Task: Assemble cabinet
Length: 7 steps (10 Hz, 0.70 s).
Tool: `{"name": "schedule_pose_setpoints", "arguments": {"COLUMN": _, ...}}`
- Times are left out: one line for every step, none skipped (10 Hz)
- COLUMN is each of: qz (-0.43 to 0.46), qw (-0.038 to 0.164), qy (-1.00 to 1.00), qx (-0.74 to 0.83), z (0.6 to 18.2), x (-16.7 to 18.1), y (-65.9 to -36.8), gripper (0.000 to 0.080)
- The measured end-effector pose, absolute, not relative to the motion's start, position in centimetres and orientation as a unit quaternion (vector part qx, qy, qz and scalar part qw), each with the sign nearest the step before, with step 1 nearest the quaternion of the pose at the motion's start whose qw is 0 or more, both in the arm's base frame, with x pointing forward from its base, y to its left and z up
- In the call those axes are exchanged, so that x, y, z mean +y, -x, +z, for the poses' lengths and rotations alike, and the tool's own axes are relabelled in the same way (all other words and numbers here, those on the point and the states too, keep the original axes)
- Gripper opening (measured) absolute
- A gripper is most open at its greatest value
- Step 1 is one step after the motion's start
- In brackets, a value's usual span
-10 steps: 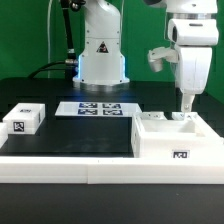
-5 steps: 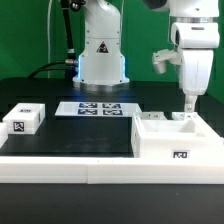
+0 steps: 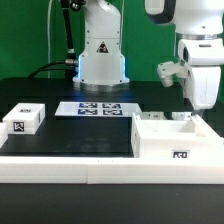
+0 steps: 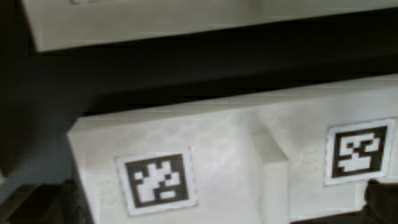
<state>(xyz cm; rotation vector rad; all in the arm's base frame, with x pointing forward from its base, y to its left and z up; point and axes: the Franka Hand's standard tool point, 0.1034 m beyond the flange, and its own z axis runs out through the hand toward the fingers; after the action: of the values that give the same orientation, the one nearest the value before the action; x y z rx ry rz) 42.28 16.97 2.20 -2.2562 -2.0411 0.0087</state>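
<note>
- white cabinet box [image 3: 172, 140] sits on your desk [image 3: 70, 135], exterior view's right.
- its tagged block [image 3: 22, 121] lies well apart: most assembly looks undone.
- gripper [image 3: 200, 103] hovers above the box; it is open.

I see the marker board [image 3: 98, 108] lying flat on the black worktop [image 3: 75, 135]; a long white rail [image 3: 60, 165] borders the near edge; a green backdrop [image 3: 25, 30] stands behind.

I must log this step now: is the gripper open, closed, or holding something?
Gripper: open, though its jaws are unclear in the exterior view.
</note>
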Motion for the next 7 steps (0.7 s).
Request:
{"name": "schedule_pose_setpoints", "arguments": {"qz": 0.003, "qw": 0.050, "qy": 0.742, "qx": -0.669, "z": 2.06, "x": 16.94, "y": -42.10, "gripper": 0.0797}}
{"name": "schedule_pose_setpoints", "arguments": {"qz": 0.003, "qw": 0.050, "qy": 0.743, "qx": -0.668, "z": 2.05, "x": 16.93, "y": -42.09, "gripper": 0.0797}}
{"name": "schedule_pose_setpoints", "arguments": {"qz": 0.003, "qw": 0.050, "qy": 0.744, "qx": -0.666, "z": 2.05, "x": 16.93, "y": -42.09, "gripper": 0.0797}}
{"name": "schedule_pose_setpoints", "arguments": {"qz": 0.004, "qw": 0.050, "qy": 0.744, "qx": -0.666, "z": 2.04, "x": 16.91, "y": -42.09, "gripper": 0.0797}}
{"name": "schedule_pose_setpoints", "arguments": {"qz": 0.004, "qw": 0.051, "qy": 0.745, "qx": -0.665, "z": 1.96, "x": 16.83, "y": -42.06, "gripper": 0.0706}}
{"name": "schedule_pose_setpoints", "arguments": {"qz": 0.005, "qw": 0.052, "qy": 0.746, "qx": -0.664, "z": 1.87, "x": 16.71, "y": -42.04, "gripper": 0.0563}}
{"name": "schedule_pose_setpoints", "arguments": {"qz": 0.006, "qw": 0.052, "qy": 0.747, "qx": -0.663, "z": 1.76, "x": 16.57, "y": -42.00, "gripper": 0.0563}}
